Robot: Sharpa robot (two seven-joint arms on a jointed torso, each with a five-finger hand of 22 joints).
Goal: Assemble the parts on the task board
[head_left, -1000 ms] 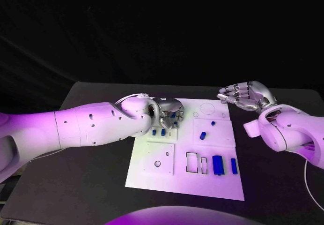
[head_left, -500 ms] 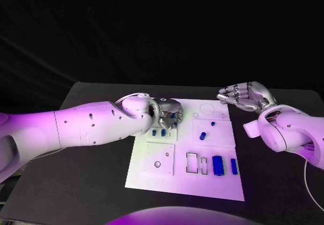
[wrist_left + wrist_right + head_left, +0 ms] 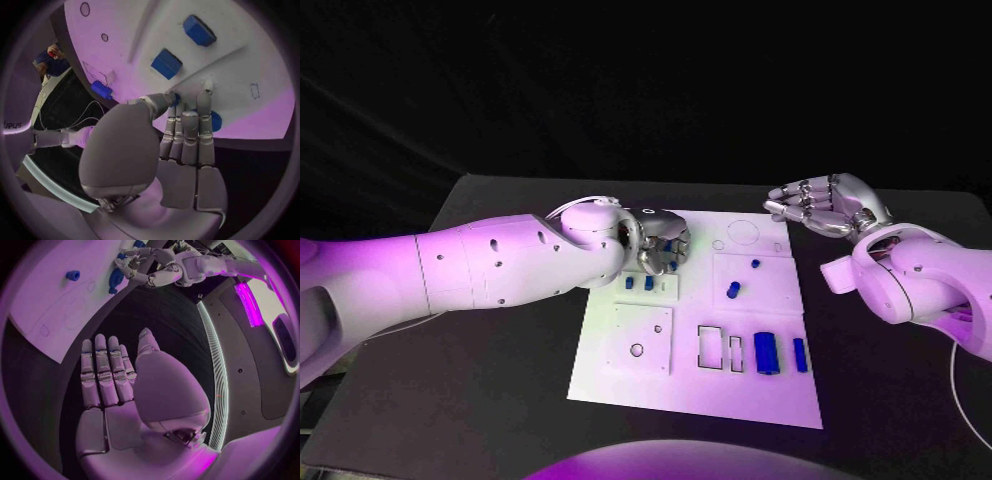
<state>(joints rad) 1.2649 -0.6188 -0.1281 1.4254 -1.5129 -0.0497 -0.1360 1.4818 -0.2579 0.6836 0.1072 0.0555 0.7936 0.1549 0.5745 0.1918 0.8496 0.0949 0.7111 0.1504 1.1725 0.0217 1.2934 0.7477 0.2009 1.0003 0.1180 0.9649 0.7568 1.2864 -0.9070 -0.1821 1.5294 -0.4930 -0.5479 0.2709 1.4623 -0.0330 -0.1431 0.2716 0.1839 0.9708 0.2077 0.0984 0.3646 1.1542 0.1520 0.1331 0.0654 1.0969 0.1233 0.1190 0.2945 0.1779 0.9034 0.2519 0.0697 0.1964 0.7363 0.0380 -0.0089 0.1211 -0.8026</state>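
Note:
The white task board (image 3: 733, 385) lies in the middle of the black table. My left hand (image 3: 658, 245) holds its fingers just over the board's far left part. In the left wrist view a small blue part (image 3: 175, 98) sits pinched between thumb tip and a finger (image 3: 189, 125), and a round blue part (image 3: 215, 120) lies beside the fingers. Two blue blocks (image 3: 166, 63) lie just ahead. My right hand (image 3: 822, 205) hovers off the board's far right corner, fingers apart and empty (image 3: 106, 375).
Two small blue parts (image 3: 638, 283) stand near my left hand. More blue parts (image 3: 733, 290) sit mid-board, and two long ones (image 3: 764, 352) lie beside two empty outlines near the front right. Bare black table (image 3: 488, 400) surrounds the board.
My left hand's fingers have shifted very slightly over the board's far left part. The right hand has stayed where it was.

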